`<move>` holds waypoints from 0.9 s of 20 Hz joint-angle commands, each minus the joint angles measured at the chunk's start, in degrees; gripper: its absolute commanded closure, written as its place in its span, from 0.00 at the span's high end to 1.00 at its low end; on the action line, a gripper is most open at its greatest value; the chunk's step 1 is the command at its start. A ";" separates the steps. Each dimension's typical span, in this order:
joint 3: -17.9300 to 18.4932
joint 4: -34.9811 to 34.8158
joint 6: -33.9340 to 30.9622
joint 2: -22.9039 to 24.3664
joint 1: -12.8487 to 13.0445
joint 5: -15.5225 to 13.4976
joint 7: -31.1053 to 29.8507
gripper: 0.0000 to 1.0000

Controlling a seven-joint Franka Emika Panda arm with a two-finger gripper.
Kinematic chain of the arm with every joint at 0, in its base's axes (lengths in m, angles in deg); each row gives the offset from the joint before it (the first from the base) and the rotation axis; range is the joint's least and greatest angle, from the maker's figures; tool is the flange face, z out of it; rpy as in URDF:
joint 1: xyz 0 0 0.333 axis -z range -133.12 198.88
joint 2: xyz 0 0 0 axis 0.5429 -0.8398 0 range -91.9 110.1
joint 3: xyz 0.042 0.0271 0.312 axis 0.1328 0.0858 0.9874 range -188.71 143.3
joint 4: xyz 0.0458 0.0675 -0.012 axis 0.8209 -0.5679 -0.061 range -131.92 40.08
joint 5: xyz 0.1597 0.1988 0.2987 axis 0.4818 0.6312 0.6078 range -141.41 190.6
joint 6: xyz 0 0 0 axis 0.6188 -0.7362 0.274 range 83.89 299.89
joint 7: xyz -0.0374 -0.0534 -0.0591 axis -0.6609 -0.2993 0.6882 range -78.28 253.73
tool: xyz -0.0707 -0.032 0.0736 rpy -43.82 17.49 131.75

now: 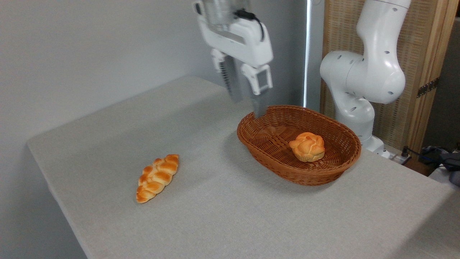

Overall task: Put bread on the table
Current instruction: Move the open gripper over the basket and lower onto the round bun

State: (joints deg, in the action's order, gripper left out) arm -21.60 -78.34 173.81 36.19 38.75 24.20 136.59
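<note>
Nearest the camera is the bare grey table (230, 216), and on it, out at about nine o'clock from the basket, lies a long braided loaf (157, 177); that one is not my concern. Further back sits the brown wicker basket (273, 163), and inside it, toward its right half, rests the bread (307, 146) I am after, a small knotted bun sitting upright on the basket floor.

My claw (248, 102) hangs beyond that, above the basket's far left rim, fingers spread with a clear gap between them and nothing held. From my fingertips the bun lies at roughly four o'clock, lower and well apart.

To do this reach well, I judge I should travel across over the basket's interior before descending, so my fingers clear the rim rather than clip it. I would centre the gap over the bun's widest part, come down straight, and close gently; it looks soft and rounded, so an off-centre pinch could roll it aside.
</note>
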 commanded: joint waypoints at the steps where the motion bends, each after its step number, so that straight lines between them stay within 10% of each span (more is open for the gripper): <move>1: 0.56 -17.12 0.20 14.64 1.24 0.92 4.65 1.00; 6: 0.56 -25.66 0.11 17.91 4.24 2.49 9.05 1.00; 9: 0.65 -26.02 0.55 17.65 4.41 8.82 9.14 1.00; 18: 7.07 -29.01 6.07 16.50 5.03 9.18 9.06 1.00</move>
State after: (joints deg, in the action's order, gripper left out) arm -15.29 -105.42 176.19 53.27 42.75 32.55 145.11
